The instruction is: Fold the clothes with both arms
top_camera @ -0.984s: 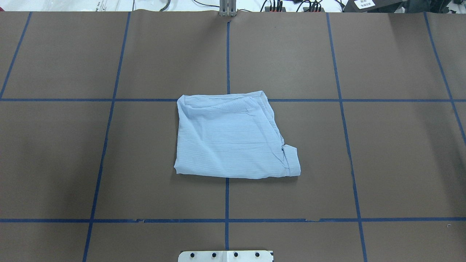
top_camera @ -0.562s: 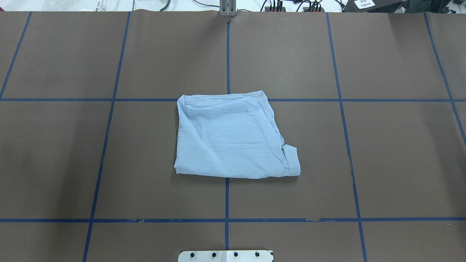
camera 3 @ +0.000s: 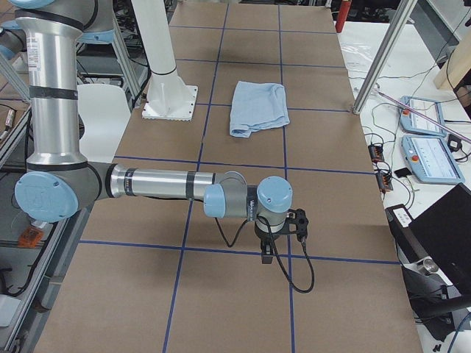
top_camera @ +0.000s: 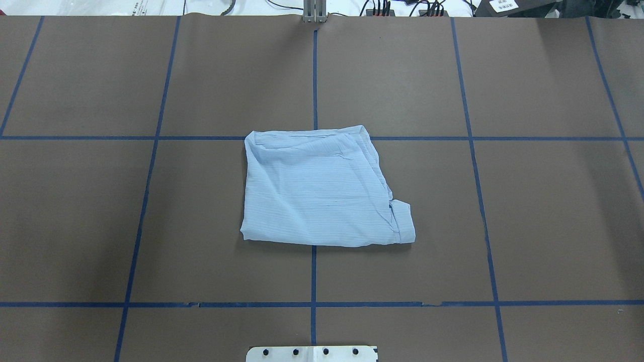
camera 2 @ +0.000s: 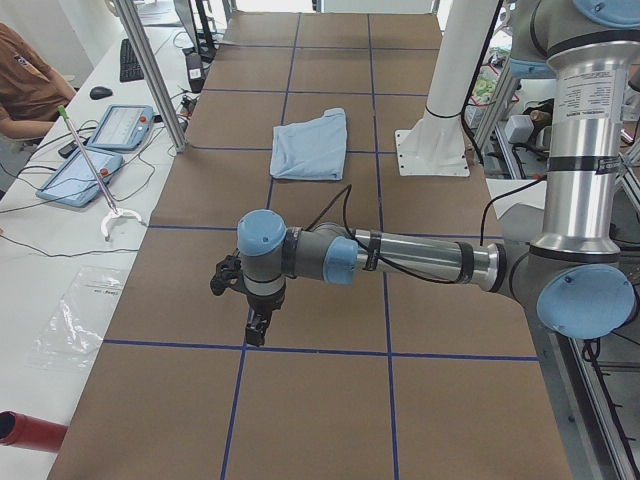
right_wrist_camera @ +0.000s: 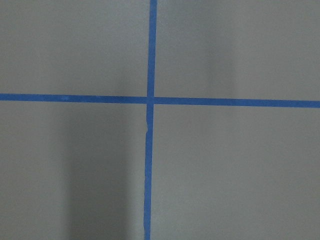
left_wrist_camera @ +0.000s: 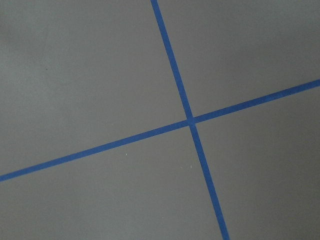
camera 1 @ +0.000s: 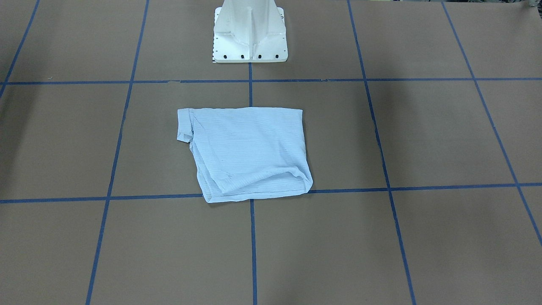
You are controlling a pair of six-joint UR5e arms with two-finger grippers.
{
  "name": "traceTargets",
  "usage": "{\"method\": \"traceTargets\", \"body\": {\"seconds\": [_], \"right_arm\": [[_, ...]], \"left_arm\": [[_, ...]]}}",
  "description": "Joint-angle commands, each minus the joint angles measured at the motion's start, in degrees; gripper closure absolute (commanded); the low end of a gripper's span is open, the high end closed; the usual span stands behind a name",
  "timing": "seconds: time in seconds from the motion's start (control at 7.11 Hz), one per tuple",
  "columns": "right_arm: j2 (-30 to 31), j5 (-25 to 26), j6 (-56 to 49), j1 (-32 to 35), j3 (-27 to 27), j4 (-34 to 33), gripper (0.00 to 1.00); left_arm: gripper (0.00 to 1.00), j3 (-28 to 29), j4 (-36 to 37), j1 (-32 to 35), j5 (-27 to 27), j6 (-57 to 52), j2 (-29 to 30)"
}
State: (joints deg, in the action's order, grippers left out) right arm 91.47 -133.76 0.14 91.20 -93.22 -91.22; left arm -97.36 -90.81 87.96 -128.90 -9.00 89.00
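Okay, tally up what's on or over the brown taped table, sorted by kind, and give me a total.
Light blue shirt, folded: 1
Robot arms: 2 (left arm, right arm)
White pedestal: 1
Total: 4

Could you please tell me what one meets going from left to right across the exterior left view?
A tablet → the left gripper → the folded blue shirt → the white pedestal base → the upright column of the left arm.
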Motion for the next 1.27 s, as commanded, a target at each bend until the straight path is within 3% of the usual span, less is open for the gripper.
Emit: {"method": "traceTargets", "body": {"seconds": [0.0, 0.7, 1.12], "right_arm": [[1.3, -0.1, -0.8, 3.9, -4.7, -6.9, 0.00], [3.9, -0.1, -2.3, 4.0, -6.4, -6.1, 0.00], [4.0, -0.3, 6.8, -0.1, -7.8, -2.8, 0.00]], "left_arm": [[0.01, 1.9, -0.2, 0.0, -0.2, -3.2, -0.3], [0.01, 2.3, -0.3, 0.0, -0.1, -3.0, -0.3], [0.01, 2.6, -0.3, -0.1, -0.1, -2.9, -0.1]]}}
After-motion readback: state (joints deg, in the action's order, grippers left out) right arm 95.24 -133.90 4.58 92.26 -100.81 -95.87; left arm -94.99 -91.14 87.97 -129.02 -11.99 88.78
